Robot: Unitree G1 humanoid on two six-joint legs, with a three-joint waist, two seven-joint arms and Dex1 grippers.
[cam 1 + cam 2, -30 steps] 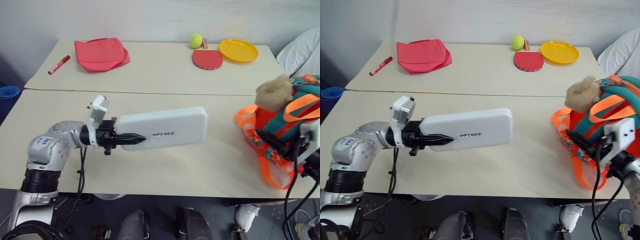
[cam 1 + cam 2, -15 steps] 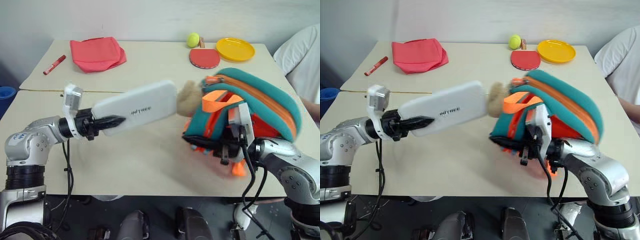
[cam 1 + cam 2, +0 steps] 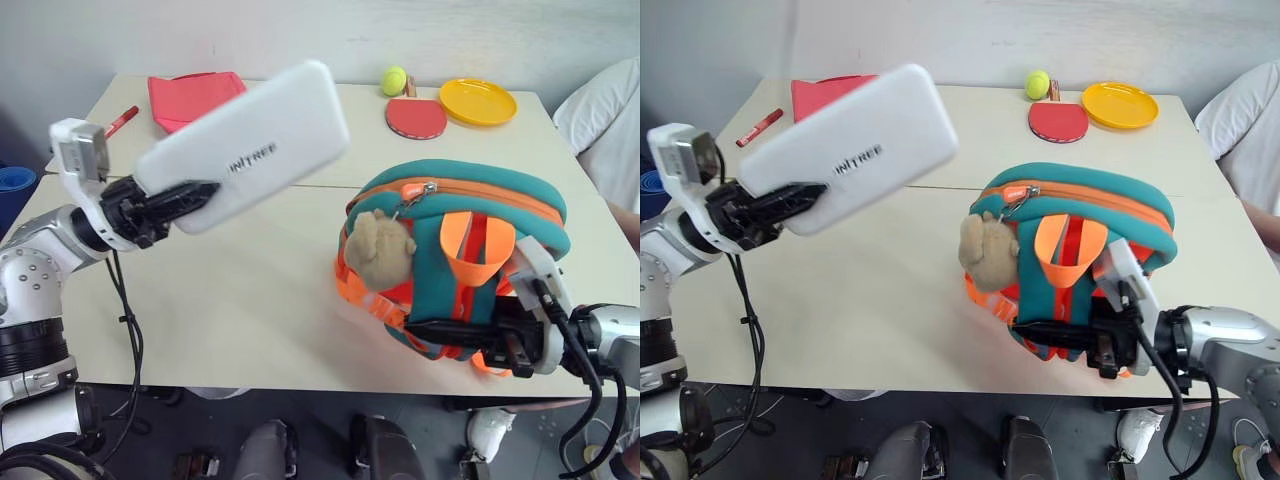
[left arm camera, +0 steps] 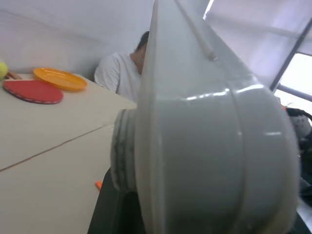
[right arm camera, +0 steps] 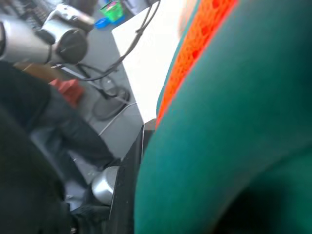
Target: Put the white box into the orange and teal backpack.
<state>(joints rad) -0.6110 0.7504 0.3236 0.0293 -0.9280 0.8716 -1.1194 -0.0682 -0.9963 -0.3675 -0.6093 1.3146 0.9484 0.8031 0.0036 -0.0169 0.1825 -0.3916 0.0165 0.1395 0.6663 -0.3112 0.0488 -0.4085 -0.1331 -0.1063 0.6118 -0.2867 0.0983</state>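
Note:
The white box (image 3: pixel 245 145) hangs high over the table's left half, tilted up to the right, with dark lettering on its lid. My left gripper (image 3: pixel 195 195) is shut on its lower end. Up close in the left wrist view, the box's (image 4: pixel 204 122) end looms large. The orange and teal backpack (image 3: pixel 470 215) stands at the front right of the table, its orange zipper line on top and a tan bear (image 3: pixel 378 250) on its left side. My right gripper (image 3: pixel 432 328) is shut on the backpack's lower front edge, among the orange straps. Teal fabric (image 5: pixel 234 122) shows in the right wrist view.
At the table's back lie a red-pink cloth (image 3: pixel 188 95), a red marker (image 3: pixel 120 121), a tennis ball (image 3: pixel 393 80), a red paddle (image 3: pixel 415 118) and a yellow plate (image 3: pixel 478 100). A person in white (image 3: pixel 600 110) sits at the right edge.
My right gripper closed on the backpack and dragged it from the right edge toward the middle, turning its zipper upward. The left arm lifted the box higher and tilted it up.

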